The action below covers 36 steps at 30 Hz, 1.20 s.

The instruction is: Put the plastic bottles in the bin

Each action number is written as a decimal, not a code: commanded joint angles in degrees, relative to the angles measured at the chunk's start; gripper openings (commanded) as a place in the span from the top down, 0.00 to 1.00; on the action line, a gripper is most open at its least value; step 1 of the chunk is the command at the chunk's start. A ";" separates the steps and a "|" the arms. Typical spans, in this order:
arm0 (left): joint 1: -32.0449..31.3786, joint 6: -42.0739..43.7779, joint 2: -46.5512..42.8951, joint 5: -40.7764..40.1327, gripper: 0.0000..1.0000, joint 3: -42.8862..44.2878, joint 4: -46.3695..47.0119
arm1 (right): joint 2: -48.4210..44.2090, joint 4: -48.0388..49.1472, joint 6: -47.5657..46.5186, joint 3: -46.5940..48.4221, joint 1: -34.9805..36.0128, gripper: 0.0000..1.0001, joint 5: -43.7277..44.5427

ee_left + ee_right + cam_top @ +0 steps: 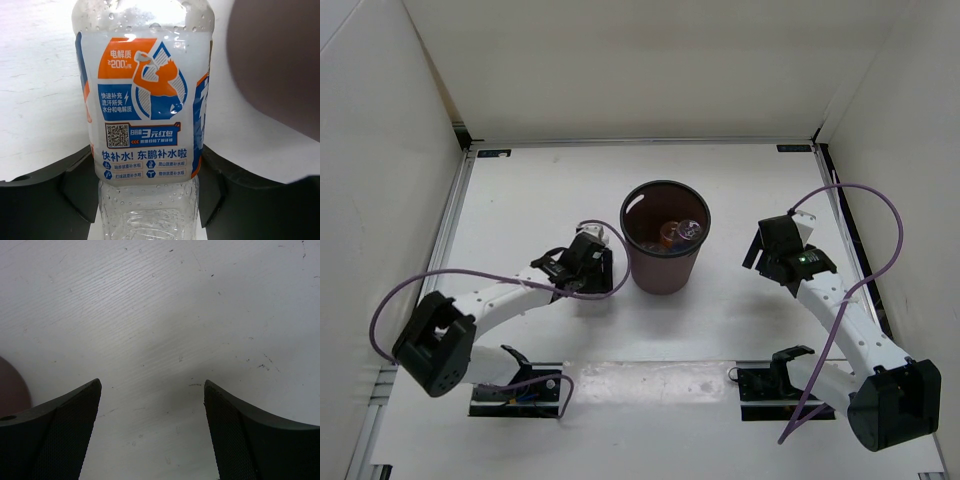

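My left gripper is shut on a clear bottle with a blue, orange and white label. Its dark fingers press both sides of the bottle, just left of the bin. In the top view only the bottle's white end shows past the gripper. The dark maroon bin wall also shows in the left wrist view. Inside the bin lie an orange bottle and a clear bottle. My right gripper is open and empty over bare table right of the bin.
White walls enclose the table on three sides. A metal rail runs along the left edge. Purple cables loop from both arms. A sliver of the bin shows at the left of the right wrist view, beside the right gripper.
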 commanded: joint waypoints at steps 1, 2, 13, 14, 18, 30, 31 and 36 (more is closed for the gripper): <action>0.37 0.35 -6.80 -2.27 0.35 0.55 -2.92 | -0.27 0.47 0.24 2.37 0.24 0.15 1.03; 0.29 0.61 -7.85 -3.07 0.35 0.90 -3.89 | 0.08 0.39 0.24 2.46 0.33 0.15 1.21; 0.20 11.15 -26.94 -11.33 0.35 17.74 -12.87 | -0.19 0.30 0.15 2.29 0.24 0.15 1.04; 0.29 11.94 -26.59 -11.34 0.35 19.43 -13.22 | -0.18 0.38 0.23 2.37 0.24 0.15 1.21; 0.02 15.98 -22.38 -8.02 0.35 28.75 -11.64 | -0.27 0.30 0.41 2.28 0.24 0.15 1.30; -11.05 22.49 2.50 -7.20 0.35 51.88 -6.81 | 0.61 0.39 0.06 2.81 0.42 0.15 0.86; -11.66 22.93 3.73 -7.38 0.35 52.14 -6.46 | 0.78 0.39 0.06 2.73 0.41 0.15 0.69; -13.51 21.98 6.64 -7.73 0.32 51.10 -4.44 | 0.96 0.47 -0.03 2.81 0.50 0.15 0.60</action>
